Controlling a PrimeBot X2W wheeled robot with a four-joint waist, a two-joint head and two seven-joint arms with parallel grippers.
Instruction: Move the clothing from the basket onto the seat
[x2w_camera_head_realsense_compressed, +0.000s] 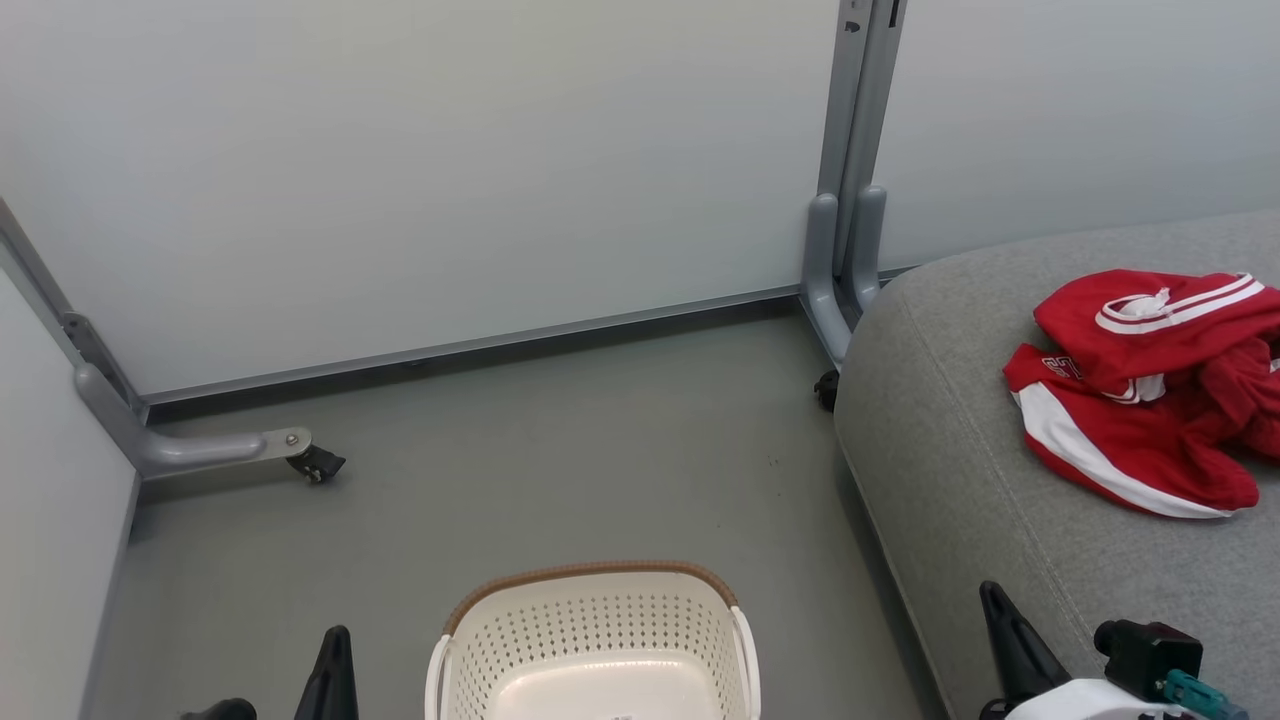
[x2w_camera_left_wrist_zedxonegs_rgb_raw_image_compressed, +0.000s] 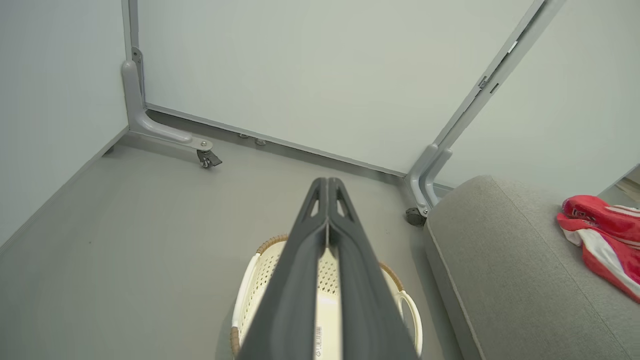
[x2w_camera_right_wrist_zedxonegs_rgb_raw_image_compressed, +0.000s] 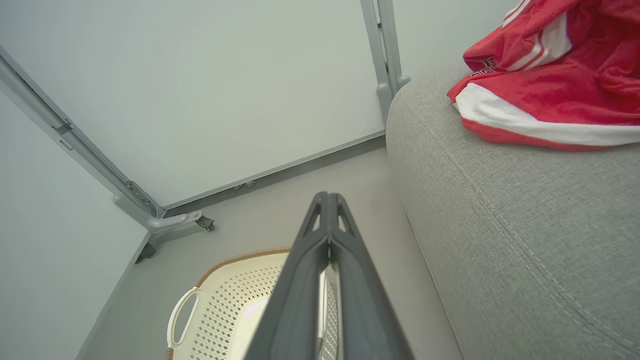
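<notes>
Fingers on both arms are shut tight with nothing between them: the left fingers (x2w_camera_left_wrist_zedxonegs_rgb_raw_image_compressed: 300, 260) point out over the basket (x2w_camera_head_realsense_compressed: 600, 625), and the right fingers (x2w_camera_right_wrist_zedxonegs_rgb_raw_image_compressed: 300, 280) point between the basket and the side of the seat (x2w_camera_head_realsense_compressed: 960, 480). The red sports clothing (x2w_camera_head_realsense_compressed: 1150, 400) lies in a loose heap on top of the grey seat, and the part of the basket that can be seen has no clothes in it, so the job looks done. From here, a few things could go wrong. If the right arm swings across the seat, its fingers could hook a fold of the soft cloth and drag the heap to the rounded edge, where it could slide down to the floor (x2w_camera_head_realsense_compressed: 550, 450). If the left arm drops or turns, it could knock the light basket and push it along the floor. The heap also runs out of the head picture on the right side, so it is hard to tell how close it is to that side of the seat. The clothing is up on the seat, ahead and to the right of the right fingers and well apart from them. It is farther from the left fingers, which are over the basket down on the floor beside the seat.
</notes>
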